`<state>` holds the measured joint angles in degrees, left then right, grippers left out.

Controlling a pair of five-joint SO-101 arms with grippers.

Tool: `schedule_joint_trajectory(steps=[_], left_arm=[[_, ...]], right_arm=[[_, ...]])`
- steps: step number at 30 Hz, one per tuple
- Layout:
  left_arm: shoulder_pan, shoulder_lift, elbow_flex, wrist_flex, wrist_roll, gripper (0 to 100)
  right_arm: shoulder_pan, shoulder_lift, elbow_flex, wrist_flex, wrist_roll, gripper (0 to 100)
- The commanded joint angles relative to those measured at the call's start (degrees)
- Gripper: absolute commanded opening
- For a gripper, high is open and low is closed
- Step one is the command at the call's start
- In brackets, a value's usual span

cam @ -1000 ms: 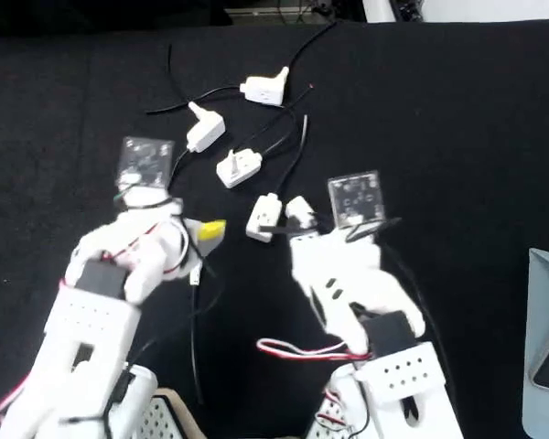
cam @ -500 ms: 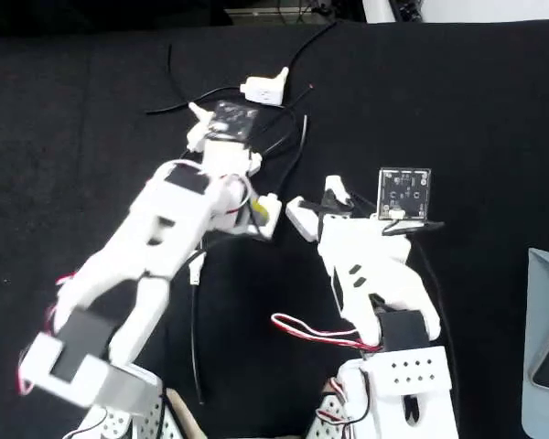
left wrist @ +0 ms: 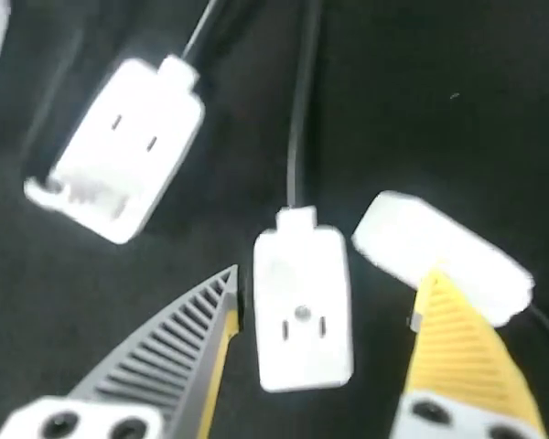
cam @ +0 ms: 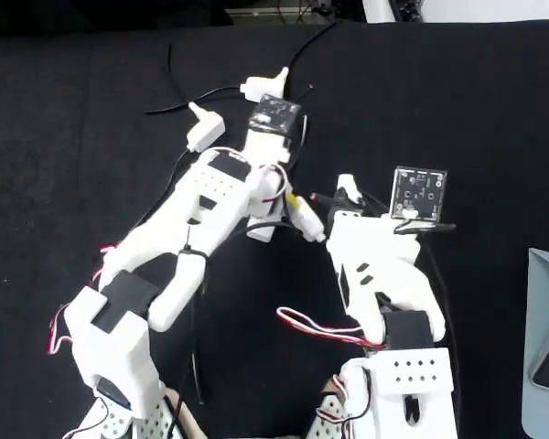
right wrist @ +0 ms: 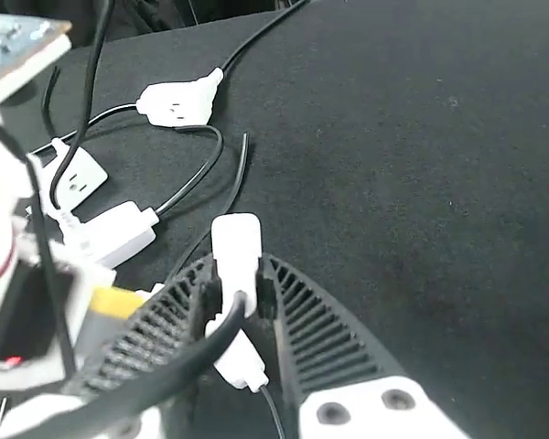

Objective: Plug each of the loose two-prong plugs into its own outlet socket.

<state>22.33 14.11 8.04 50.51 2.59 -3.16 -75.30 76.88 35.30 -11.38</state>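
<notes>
Black ribbed fingers of the right claw (right wrist: 236, 274) are squeezed shut on a small white plug (right wrist: 235, 240). The top of the plug sticks up past the fingertips, and a dark cord runs along below it. From above, this claw sits near the middle of the table (cam: 476, 101), with the plug pointing at the far side.

The left claw (left wrist: 328, 283) is wide open and holds nothing. Its grey finger is on one side and its yellow finger on the other side of a white socket (left wrist: 302, 306) that lies flat on the black cloth. There is a thin gap between the grey finger and the socket. On the yellow side a white block (left wrist: 439, 256) touches the fingertip. I cannot tell if that block is a plug or a socket.

A second socket (left wrist: 119, 151) lies a bit farther off, apart from the claw. A black cord (left wrist: 297, 110) runs away from the socket between the fingers.

From above, the two claws are very close together. The white pieces and cords are bunched just past them, with a third socket (cam: 263, 89) nearest the far edge. A wide stretch of black cloth runs from the right claw to a grey box (cam: 544, 338) at the table's right edge.
</notes>
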Motion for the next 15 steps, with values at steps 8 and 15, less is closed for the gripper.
schedule_joint_trajectory(steps=[8,15], left_arm=[[-3.91,3.25,1.10,-5.45,-0.70,28],[-2.24,3.52,2.59,-0.53,-6.77,21]], right_arm=[[0.79,-0.84,-2.86,-1.23,-0.62,1.2],[0.79,-0.66,-2.77,-1.23,-0.62,1.2]])
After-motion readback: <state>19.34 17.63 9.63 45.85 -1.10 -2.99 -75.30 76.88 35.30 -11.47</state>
